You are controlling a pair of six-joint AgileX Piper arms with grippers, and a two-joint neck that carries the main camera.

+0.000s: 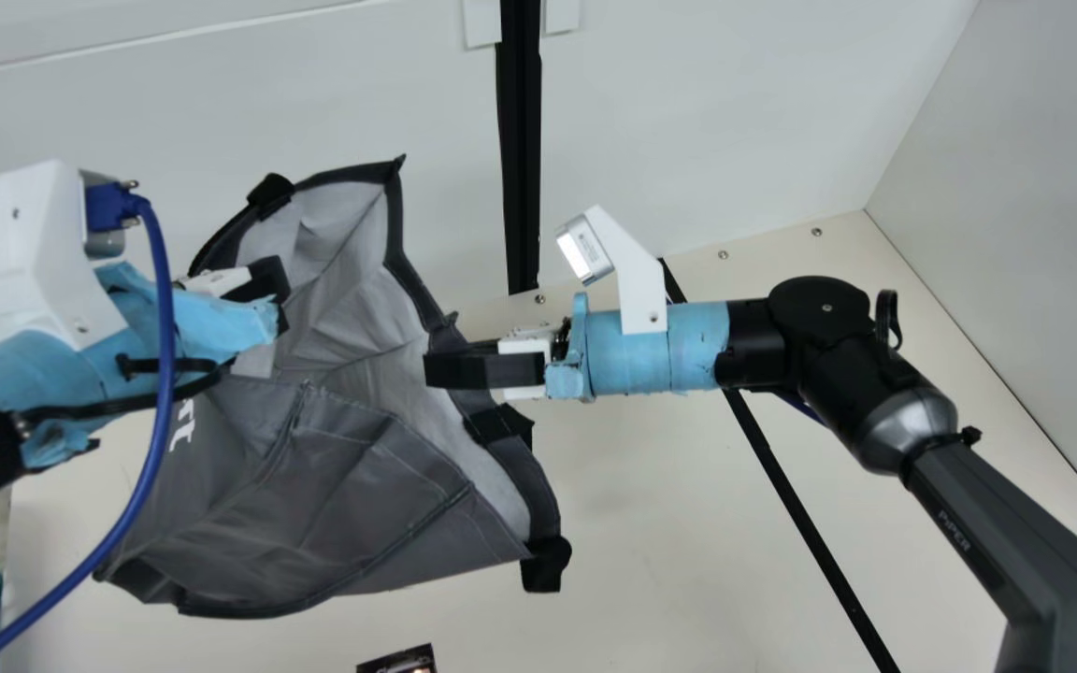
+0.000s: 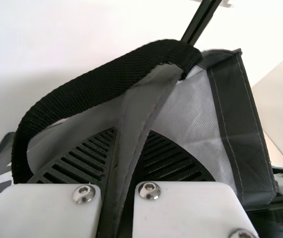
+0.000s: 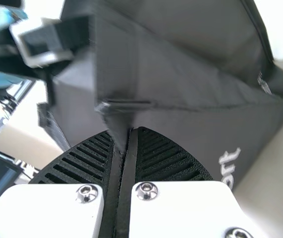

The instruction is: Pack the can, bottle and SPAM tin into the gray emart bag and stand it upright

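**Two pinches on the bag: turn it evenly**

Your left gripper (image 2: 116,133) is narrow, with the cloth of the gray emart bag (image 1: 342,486) pinched in it and a black handle (image 2: 106,77) just beside. Your right gripper (image 3: 130,131) is also narrow, holding another part of the rim. Between them the bag leans, its mouth open. To stand it upright, I think you should turn both wrists slowly together; if one side pulls more, the cloth may slip out.
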